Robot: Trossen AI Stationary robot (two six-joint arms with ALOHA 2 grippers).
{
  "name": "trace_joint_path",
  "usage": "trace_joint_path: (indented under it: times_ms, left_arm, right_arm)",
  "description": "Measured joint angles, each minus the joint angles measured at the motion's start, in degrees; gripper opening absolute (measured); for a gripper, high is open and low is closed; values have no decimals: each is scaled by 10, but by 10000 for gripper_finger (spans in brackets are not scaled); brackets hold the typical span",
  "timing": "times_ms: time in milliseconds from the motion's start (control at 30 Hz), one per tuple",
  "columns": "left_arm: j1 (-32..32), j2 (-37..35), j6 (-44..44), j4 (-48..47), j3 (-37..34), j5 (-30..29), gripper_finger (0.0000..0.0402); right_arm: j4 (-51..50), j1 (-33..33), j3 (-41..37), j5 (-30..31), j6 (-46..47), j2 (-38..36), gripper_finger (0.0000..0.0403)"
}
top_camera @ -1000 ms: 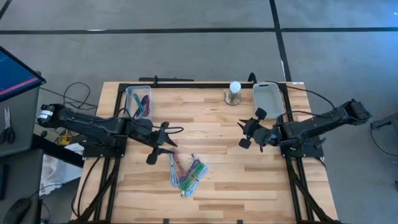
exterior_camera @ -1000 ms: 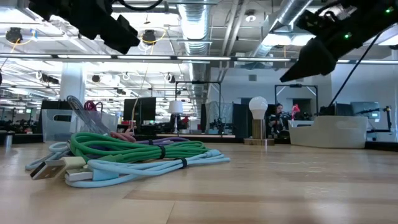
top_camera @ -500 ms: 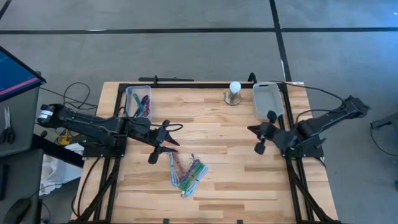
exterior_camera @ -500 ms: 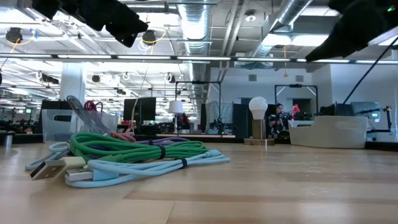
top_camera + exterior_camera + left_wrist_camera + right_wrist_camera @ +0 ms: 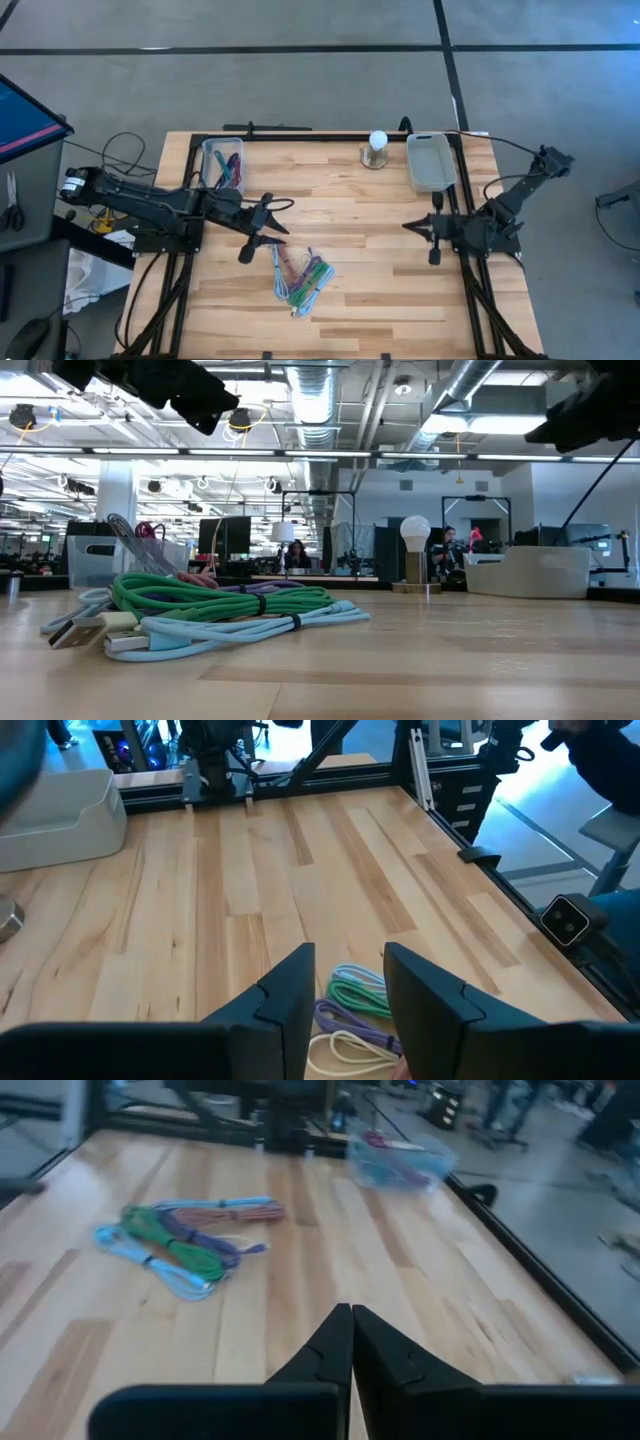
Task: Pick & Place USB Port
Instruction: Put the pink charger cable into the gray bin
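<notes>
A bundle of coiled USB cables (image 5: 300,278), green, light blue, purple and white, lies on the wooden table, left of its middle and toward the near side. In the low view the cables (image 5: 200,615) rest flat with their plugs at the pile's left end. My left gripper (image 5: 272,232) hovers open just left of and above the pile; the cables (image 5: 355,1010) show under its fingertips (image 5: 350,965). My right gripper (image 5: 408,226) is shut (image 5: 351,1315) and sits high near the table's right edge, far from the cables (image 5: 185,1240).
A clear bin (image 5: 222,163) with more cables stands at the far left. An empty white bin (image 5: 430,160) stands at the far right, with a white bulb on a base (image 5: 377,148) beside it. Bare wood lies between the two arms.
My right arm has drawn back toward the table's right edge and a little toward the near edge, turning about its wrist as it went. In the low view it has slid out toward the upper right corner. The cables have stayed where they were.
</notes>
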Motion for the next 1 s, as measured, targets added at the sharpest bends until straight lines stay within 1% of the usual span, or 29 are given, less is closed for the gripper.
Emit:
trace_joint_path:
  times_ms: [233,333,400,467,500,600,700,833,900,1000]
  left_arm:
    - [0,0,-4,1,0,0,122]
    - [0,0,-34,1,0,1,121]
    - [0,0,-54,1,0,15,118]
    - [0,2,-58,1,0,41,115]
    - [-1,5,-58,1,0,45,113]
    - [-8,29,-57,-3,0,33,108]
    - [-12,70,-41,-10,0,30,107]
    - [-18,122,-39,-12,2,43,106]
    - [-24,131,-39,-12,9,53,106]
    - [-38,132,-39,-8,19,52,106]
  right_arm:
    - [50,34,-46,0,-4,-37,1]
    - [59,38,-48,0,-8,-51,1]
    - [58,36,-48,0,-9,-54,1]
    - [57,36,-48,1,-10,-54,1]
    - [57,36,-48,1,-13,-54,1]
    - [57,36,-48,2,-17,-53,1]
    - [57,36,-48,11,-7,-53,1]
    - [57,36,-48,34,-3,-53,1]
    - [57,36,-48,36,-2,-53,1]
    - [57,36,-48,36,14,-53,1]
